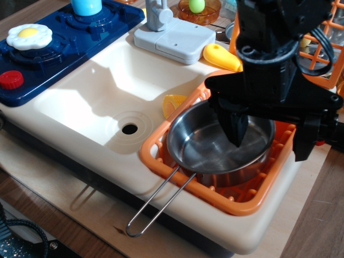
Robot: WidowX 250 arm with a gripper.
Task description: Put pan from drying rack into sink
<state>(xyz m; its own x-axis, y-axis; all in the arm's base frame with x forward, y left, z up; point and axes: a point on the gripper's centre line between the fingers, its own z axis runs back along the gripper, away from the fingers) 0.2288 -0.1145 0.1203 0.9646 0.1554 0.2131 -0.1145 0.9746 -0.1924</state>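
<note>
the pan (pixel 215 142) sits in the drying rack (pixel 236 201), tilted a little, its bowl filling most of the orange basket and its long wire-loop handle (pixel 156 207) sticking out over the rack's front-left edge, past the cream counter rim toward the wooden table (pixel 70 199). the black pincer (pixel 269 137) hangs right over the pan with its fingers spread wide: one finger (pixel 236 126) points down inside the bowl, its tip near the pan's inner surface, while the other finger (pixel 302 142) hangs outside the rack's right edge; whether either one touches the metal cannot be told. nothing is pinched between them. the sink (pixel 80 102) lies to the left of the rack, cream-white, with its round drain hole (pixel 129 128) open near the rack's corner. a yellow-orange toy piece (pixel 173 103) rests in the sink against the rack's wall. behind the sink stands a grey faucet base (pixel 174 40), with a yellow item (pixel 221 57) just beside it. at the far left, the dark blue stove top (pixel 59 43) carries a toy fried egg (pixel 29 35) and a red knob (pixel 11 79).
</note>
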